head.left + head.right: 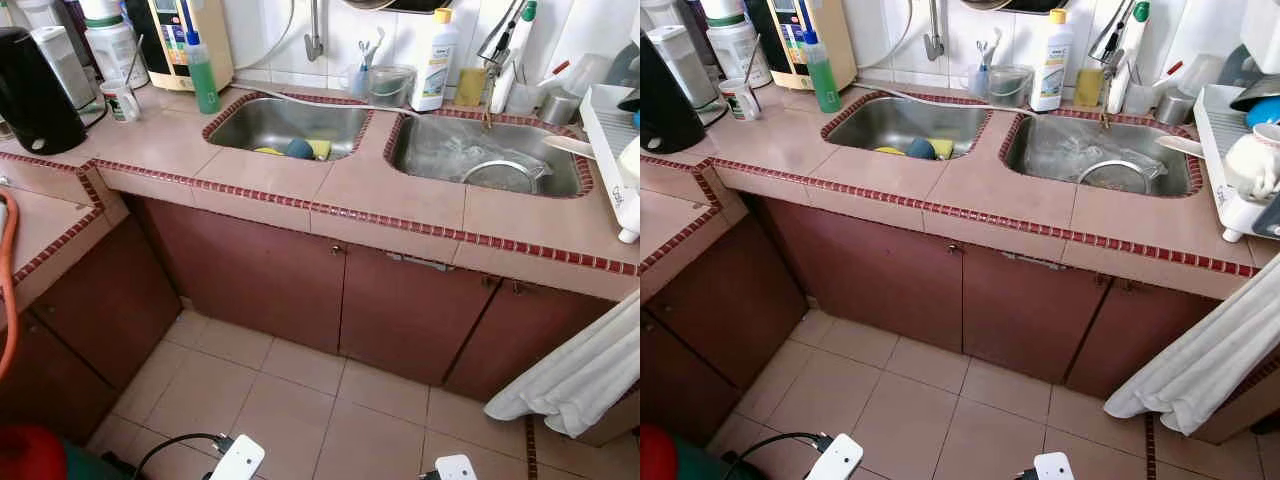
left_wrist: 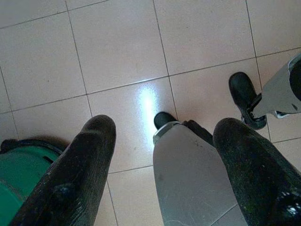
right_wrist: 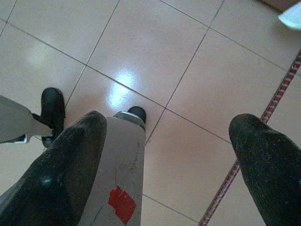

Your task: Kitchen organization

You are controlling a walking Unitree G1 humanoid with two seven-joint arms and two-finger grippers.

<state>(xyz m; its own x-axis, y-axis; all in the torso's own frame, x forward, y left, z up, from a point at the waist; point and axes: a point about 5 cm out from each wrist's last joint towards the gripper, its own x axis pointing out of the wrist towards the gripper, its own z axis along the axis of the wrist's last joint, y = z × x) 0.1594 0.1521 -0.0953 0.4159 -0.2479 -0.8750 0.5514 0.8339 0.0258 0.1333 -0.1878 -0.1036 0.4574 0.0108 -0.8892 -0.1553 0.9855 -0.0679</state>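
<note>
The counter is tiled in pale pink with a dark red mosaic border, and it turns a corner at the robot's left. Two steel sinks are set into it side by side. The left sink holds a yellow sponge and a blue item lying against its front wall. The right sink holds a round metal strainer and looks wet.

Along the back edge stand a green bottle with a blue cap, upright beside the left sink's far corner, and a white bottle with a yellow cap, upright between the two sinks. A clear tub sits just left of the white bottle. A black kettle stands on the corner section at far left, a small cup near it. A white dish rack occupies the counter's right end — its long axis runs away from the robot toward the wall.

Below are dark red-brown cabinet doors, shut. A white cloth hangs at lower right. The floor is pale glossy tile.

Both arms hang low. The left claw points at the floor, fingers spread wide, holding nothing. The right claw likewise — wide apart, empty, aimed at the floor tiles beside a red mosaic strip.
</note>
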